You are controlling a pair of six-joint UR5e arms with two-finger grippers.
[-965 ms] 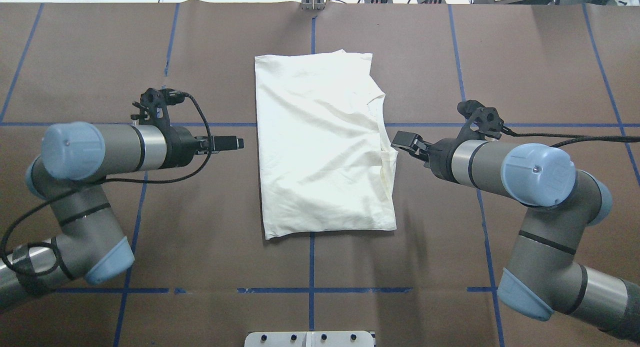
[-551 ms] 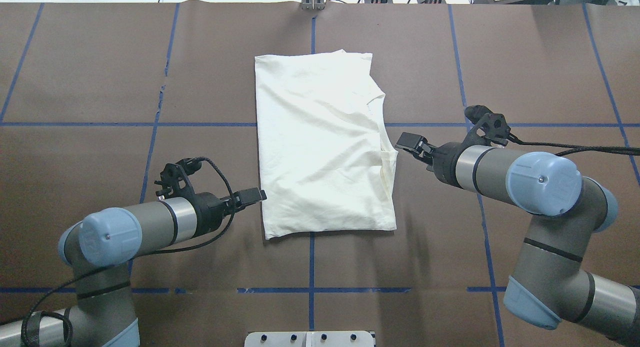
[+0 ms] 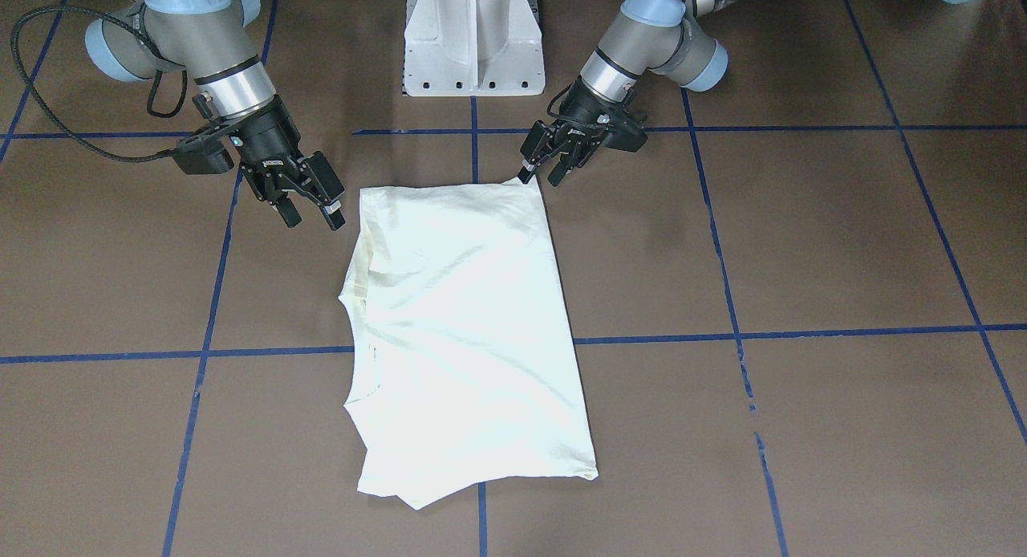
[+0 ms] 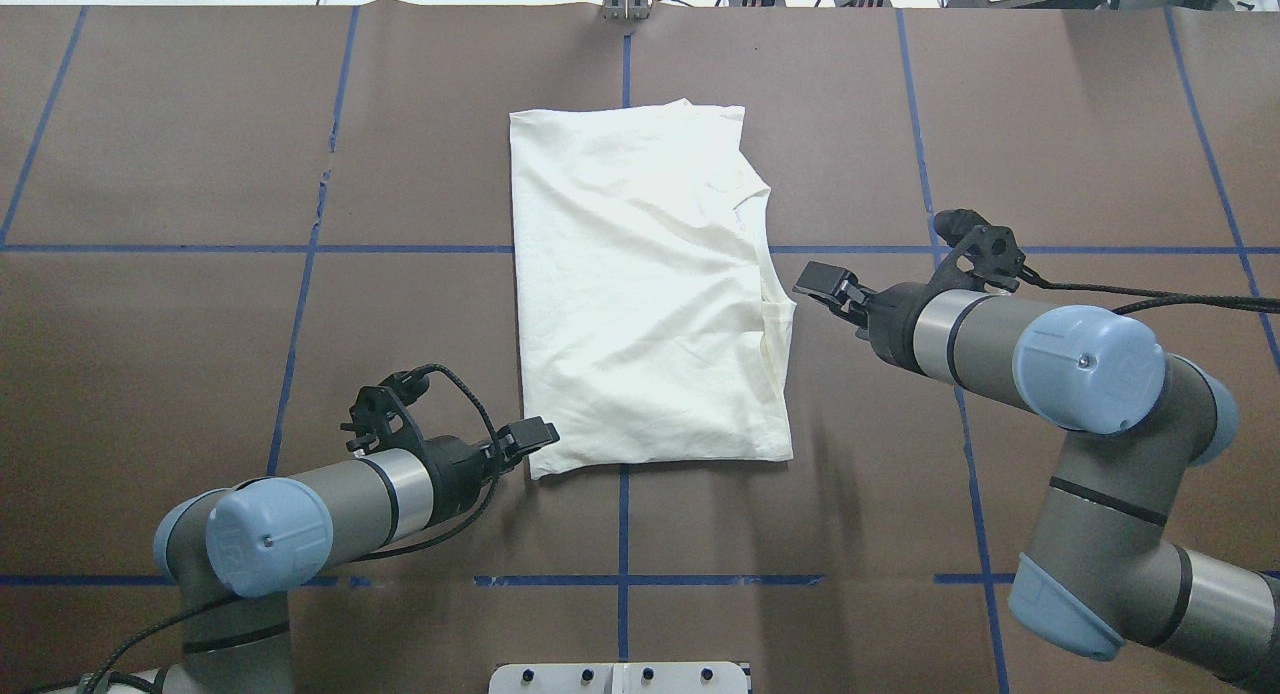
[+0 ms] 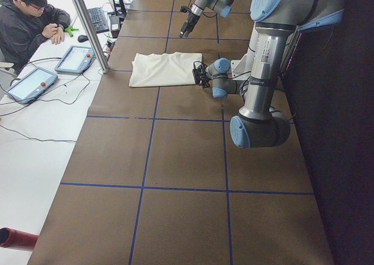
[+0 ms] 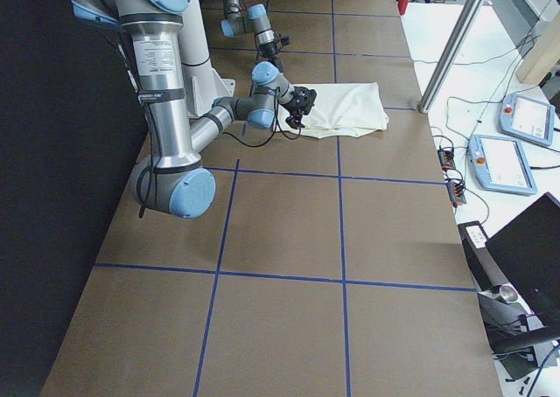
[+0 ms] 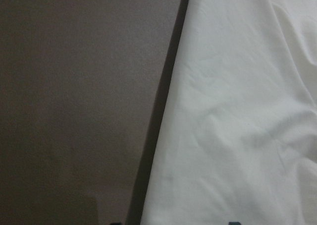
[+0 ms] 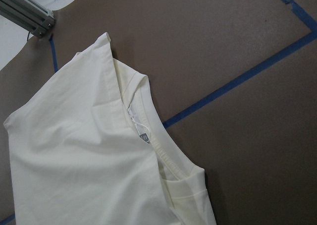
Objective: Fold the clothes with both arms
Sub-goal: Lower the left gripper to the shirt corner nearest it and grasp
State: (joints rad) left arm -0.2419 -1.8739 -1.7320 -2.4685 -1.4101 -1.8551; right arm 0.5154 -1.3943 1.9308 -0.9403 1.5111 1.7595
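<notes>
The cream-white T-shirt [image 4: 640, 294] lies folded into a tall rectangle at the table's middle, plain side up; its print is hidden. Its collar [image 8: 158, 145] is on the robot's right side. My left gripper [image 4: 540, 434] is open and low at the shirt's near-left corner; in the front-facing view [image 3: 540, 174] one fingertip touches that corner. The left wrist view shows the shirt's edge [image 7: 237, 111] between the jaws. My right gripper [image 4: 815, 279] is open and empty, just off the shirt's right edge beside the collar, and shows apart from the cloth in the front-facing view [image 3: 313, 216].
The table is covered in brown paper with blue tape lines [image 4: 622, 534]. The white pedestal base [image 3: 472, 35] stands at the robot's side. An operator [image 5: 29, 20] sits beyond the far edge with pendants [image 5: 75, 58] and a metal post [image 5: 87, 25].
My left arm has swung toward the robot's side along the shirt's left edge, down to its near-left corner. My right arm has shifted only slightly. The shirt has not moved.
</notes>
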